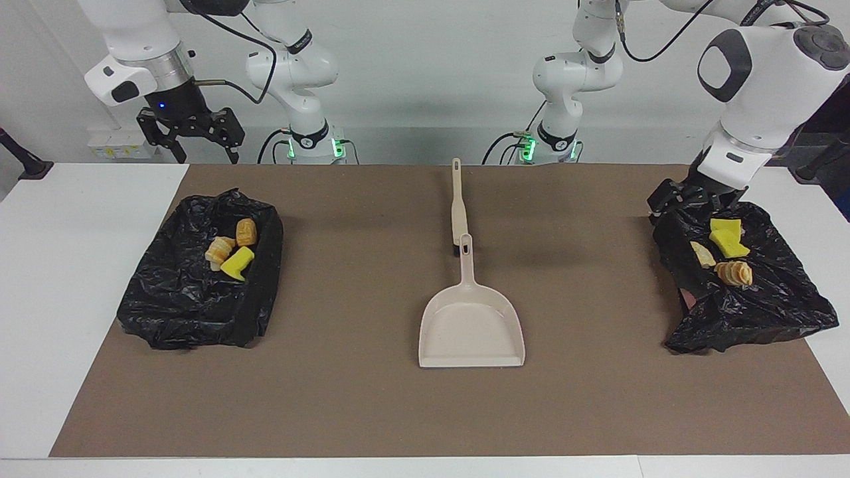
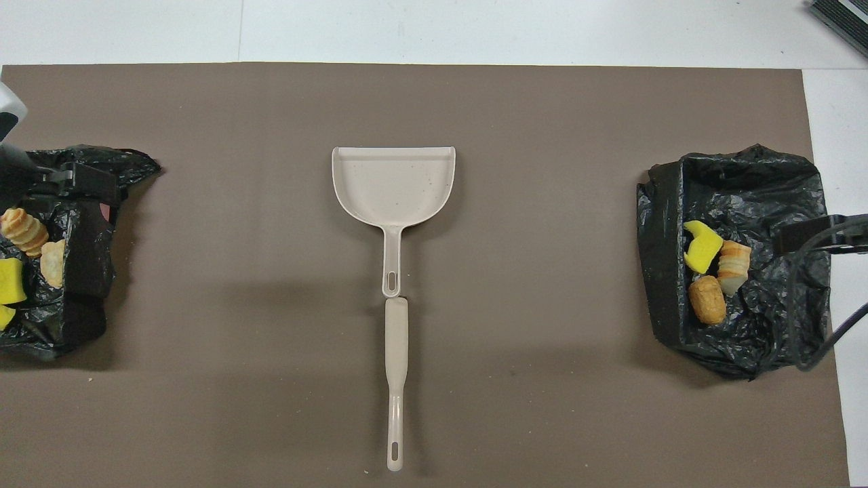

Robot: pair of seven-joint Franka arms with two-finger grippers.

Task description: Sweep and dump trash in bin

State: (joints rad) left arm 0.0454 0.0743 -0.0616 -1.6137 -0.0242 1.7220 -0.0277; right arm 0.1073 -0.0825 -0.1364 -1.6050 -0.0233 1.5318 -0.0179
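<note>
Overhead view shows a matte brown mat [image 2: 203,407] on a white table [image 1: 80,265], crinkled black bags [image 1: 199,292] holding trash [image 1: 229,251]. Both the left gripper [image 1: 684,199] and right gripper [image 1: 189,136] hang open, empty

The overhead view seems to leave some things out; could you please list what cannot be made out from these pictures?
- Bin at the left arm's end: overhead view, partly cut off by the picture's edge, along with a yellow sponge chunk inside.
- Left tool: facing view, black against the black bag, so contact cannot be told.
- Right tool: overhead view, only a dark bar at the picture's edge.
- Brush bristles: neither view shows them.
</note>
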